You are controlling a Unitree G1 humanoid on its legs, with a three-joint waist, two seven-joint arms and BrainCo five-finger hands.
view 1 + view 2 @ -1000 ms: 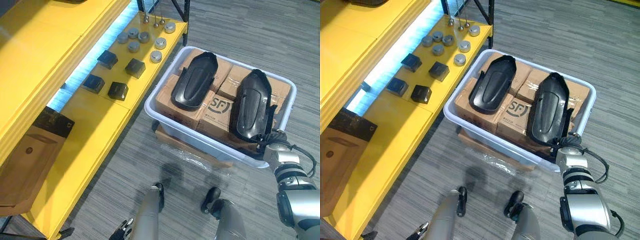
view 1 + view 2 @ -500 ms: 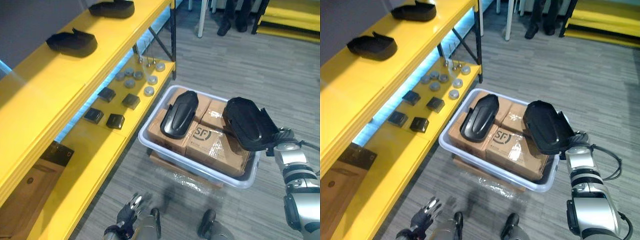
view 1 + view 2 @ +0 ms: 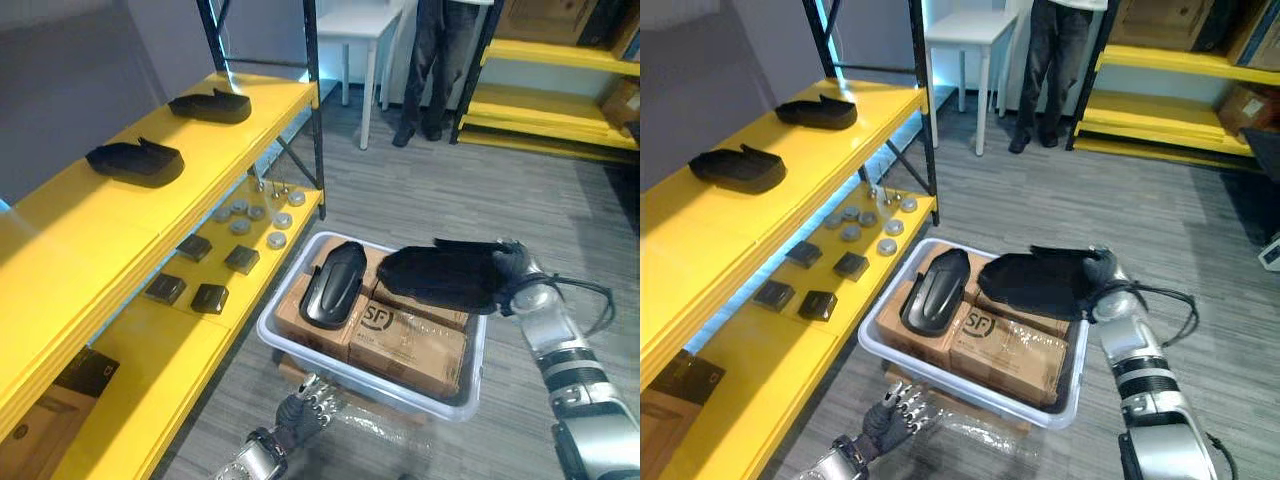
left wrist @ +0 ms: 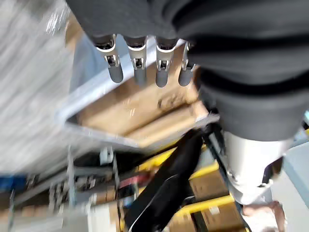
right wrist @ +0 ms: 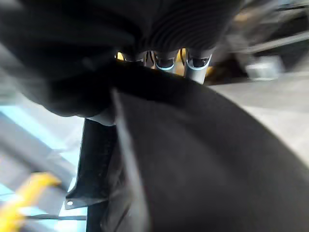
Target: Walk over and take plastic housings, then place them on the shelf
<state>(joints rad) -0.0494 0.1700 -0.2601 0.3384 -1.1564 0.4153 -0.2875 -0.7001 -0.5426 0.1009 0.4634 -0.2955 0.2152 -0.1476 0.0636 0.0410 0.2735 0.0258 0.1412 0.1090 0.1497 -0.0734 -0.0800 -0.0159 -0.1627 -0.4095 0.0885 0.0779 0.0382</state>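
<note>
Plastic housing (image 3: pixel 440 276) above bin (image 3: pixel 380 385) | right hand (image 3: pixel 515 272) fingers clamped on it | left hand (image 3: pixel 300 408) low, fingers apart

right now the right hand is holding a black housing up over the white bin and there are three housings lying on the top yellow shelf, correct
Not quite. The top shelf carries two housings, not three: a nearer one and a farther one, as the left eye view shows. The rest stands: the right hand holds a black housing up over the white bin.
</note>
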